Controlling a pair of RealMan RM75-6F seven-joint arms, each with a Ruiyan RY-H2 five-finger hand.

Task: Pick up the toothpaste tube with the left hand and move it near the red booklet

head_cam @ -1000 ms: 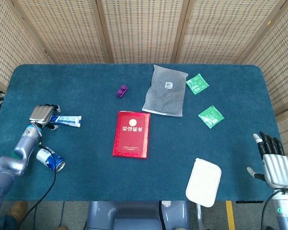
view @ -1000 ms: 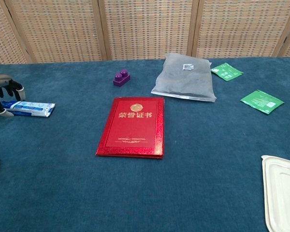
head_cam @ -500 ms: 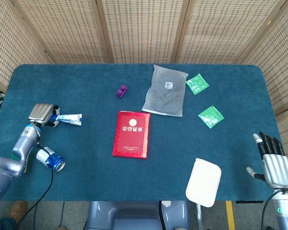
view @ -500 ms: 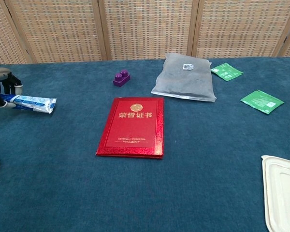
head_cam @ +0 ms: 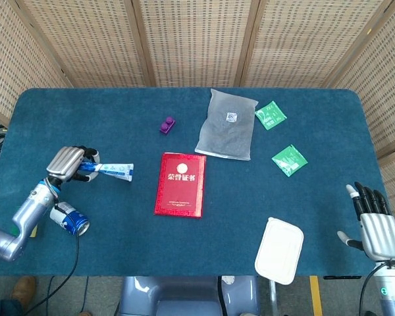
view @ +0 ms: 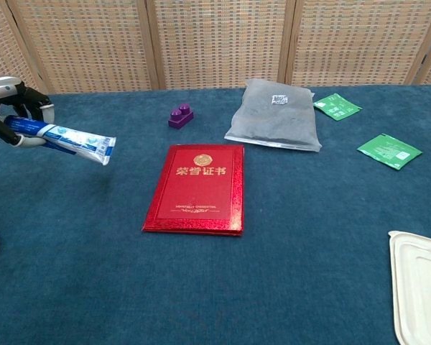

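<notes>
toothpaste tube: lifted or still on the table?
Lifted: the left hand grips the toothpaste tube, which hangs above the cloth in chest view.

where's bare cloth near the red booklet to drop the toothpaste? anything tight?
Free: the strip left of the red booklet, between it and the toothpaste tube held by the left robot hand; also the cloth in front of the booklet. Tighter: behind it, by the purple block and grey pouch. The can lies under the left arm.

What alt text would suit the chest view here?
The left robot hand holds a toothpaste tube above the blue table, left of a red booklet. Behind lie a purple block, grey pouch and green packets.
</notes>
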